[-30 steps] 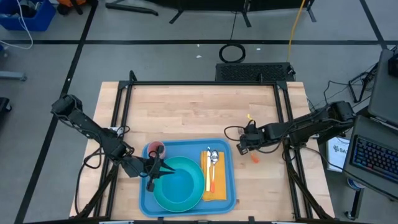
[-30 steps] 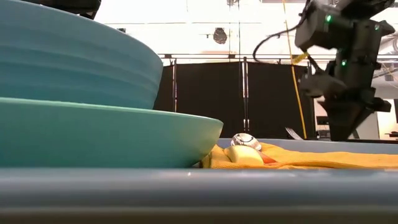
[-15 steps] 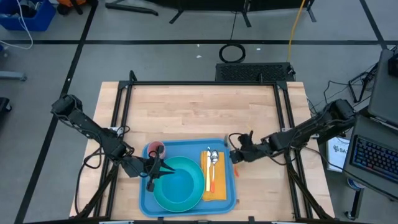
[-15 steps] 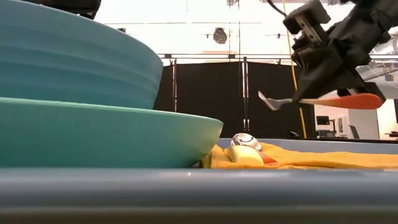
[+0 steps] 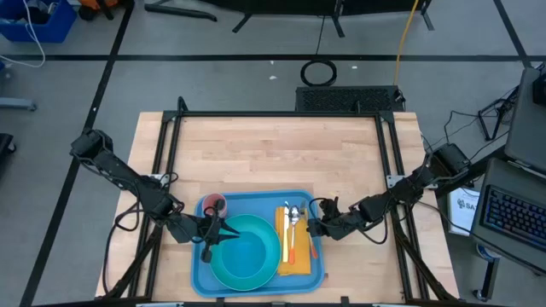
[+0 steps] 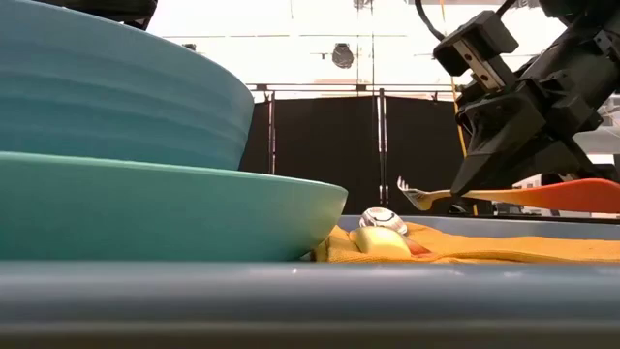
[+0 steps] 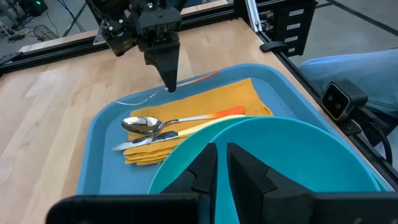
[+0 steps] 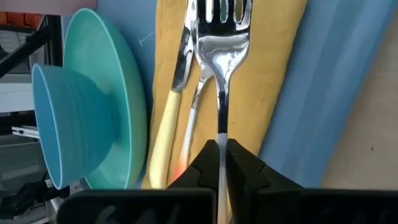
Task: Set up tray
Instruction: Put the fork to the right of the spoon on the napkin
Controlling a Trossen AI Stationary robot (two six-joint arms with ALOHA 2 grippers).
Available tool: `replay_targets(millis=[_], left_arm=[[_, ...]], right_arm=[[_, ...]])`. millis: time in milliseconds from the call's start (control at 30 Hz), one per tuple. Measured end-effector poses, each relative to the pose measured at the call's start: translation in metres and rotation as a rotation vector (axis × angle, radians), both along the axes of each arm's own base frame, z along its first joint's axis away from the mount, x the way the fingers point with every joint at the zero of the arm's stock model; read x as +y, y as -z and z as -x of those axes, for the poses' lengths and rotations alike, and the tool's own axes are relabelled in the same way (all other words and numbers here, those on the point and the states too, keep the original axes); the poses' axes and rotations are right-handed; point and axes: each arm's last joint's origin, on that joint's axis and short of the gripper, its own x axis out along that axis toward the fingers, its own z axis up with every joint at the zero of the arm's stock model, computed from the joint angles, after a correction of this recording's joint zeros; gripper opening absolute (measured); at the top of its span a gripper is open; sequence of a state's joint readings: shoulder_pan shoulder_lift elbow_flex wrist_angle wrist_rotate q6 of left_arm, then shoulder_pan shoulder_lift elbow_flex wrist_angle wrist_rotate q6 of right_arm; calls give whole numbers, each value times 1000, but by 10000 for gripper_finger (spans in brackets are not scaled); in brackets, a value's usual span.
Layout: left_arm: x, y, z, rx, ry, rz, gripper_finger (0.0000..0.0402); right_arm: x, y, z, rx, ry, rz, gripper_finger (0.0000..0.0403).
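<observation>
The blue tray point(image 5: 198, 269) lies at the table's near edge. It carries a cyan plate point(image 5: 256, 232), a red cup point(image 5: 213, 203) and a yellow napkin point(image 5: 299, 260) with a spoon point(image 7: 149, 124) and a knife point(image 7: 146, 140) on it. A blue bowl point(image 8: 65, 124) sits on the plate. My left gripper point(image 5: 207, 243) is slightly open at the bowl's left rim. My right gripper point(image 5: 314, 228) is shut on an orange-handled fork point(image 8: 221, 28), which it keeps just above the napkin's right edge. My left gripper has the blue bowl by its rim point(image 7: 186, 155), which runs in between the two fingers. It comes from the table's left side, slanting down. The bowl rests on the plate. My right gripper pinches the fork where its steel neck point(image 8: 220, 127) meets the orange handle point(image 6: 572, 194). The fingers come from the table's right side, slanting down, and lie along the fork. The fork is lifted clear, about level, its tines point(image 6: 415, 194) pointing over the napkin.
Bare wood lies far of the tray and to its right point(image 5: 358, 170). Black frame rails point(image 5: 281, 113) run along the table's far, left and right sides. A cable point(image 5: 322, 205) trails from the right arm above the table.
My right gripper stood pointing down at the fork on the bare wood right of the tray, took hold of it and lifted it. It then carried the fork left and toward the near edge over the tray's right rim and lowered it to level above the napkin.
</observation>
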State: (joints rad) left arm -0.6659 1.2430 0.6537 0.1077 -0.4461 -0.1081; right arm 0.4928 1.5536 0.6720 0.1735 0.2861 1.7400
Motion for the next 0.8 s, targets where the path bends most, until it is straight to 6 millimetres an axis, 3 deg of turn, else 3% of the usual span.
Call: replay_targets(millis=[433,800], left_arm=[[0,0,0,0,0,0,42],[0,0,0,5,0,-3,42]], right_arm=[[0,0,0,-2,27,-18,0],[9,15,-6,13,48,-25,1]])
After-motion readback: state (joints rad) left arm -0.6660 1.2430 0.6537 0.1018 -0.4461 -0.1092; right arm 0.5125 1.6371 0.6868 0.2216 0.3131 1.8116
